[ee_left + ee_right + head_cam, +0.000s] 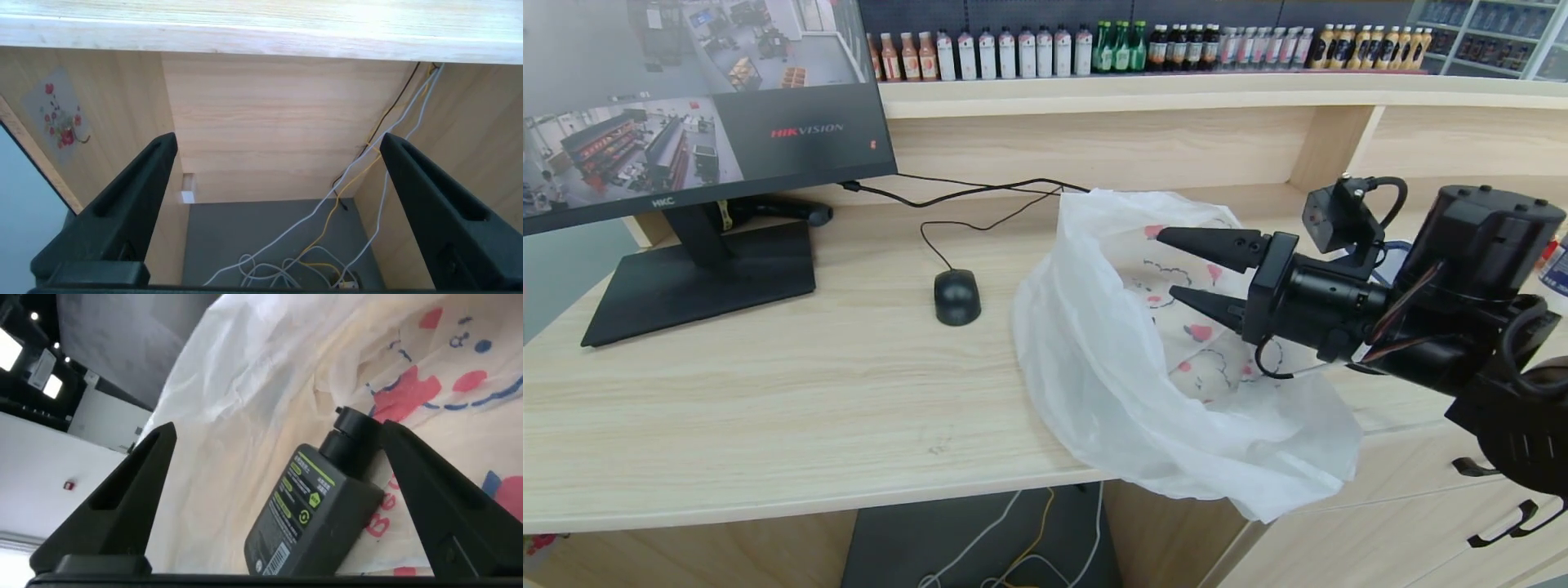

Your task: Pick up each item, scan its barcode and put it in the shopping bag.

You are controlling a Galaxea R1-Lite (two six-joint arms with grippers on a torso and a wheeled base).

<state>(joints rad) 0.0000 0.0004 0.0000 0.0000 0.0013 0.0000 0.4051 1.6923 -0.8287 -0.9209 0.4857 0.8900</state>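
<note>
A white plastic shopping bag [1094, 327] with a red and blue print lies open on the wooden counter [768, 408], its lower end hanging over the front edge. My right gripper [1166, 263] hangs open at the bag's mouth, fingers pointing into it. In the right wrist view the open right gripper [278, 433] frames a black bottle [315, 510] with a green label and a barcode, lying loose inside the bag [245, 376]. My left gripper [278, 140] is open below the counter, facing the wooden recess with nothing between its fingers.
A monitor [686, 106] on a black stand fills the counter's left end, with a dark handheld device [776, 212] behind it. A black mouse [956, 296] and its cable lie mid-counter. Bottles [1143, 49] line the back shelf. Loose cables [327, 237] hang under the counter.
</note>
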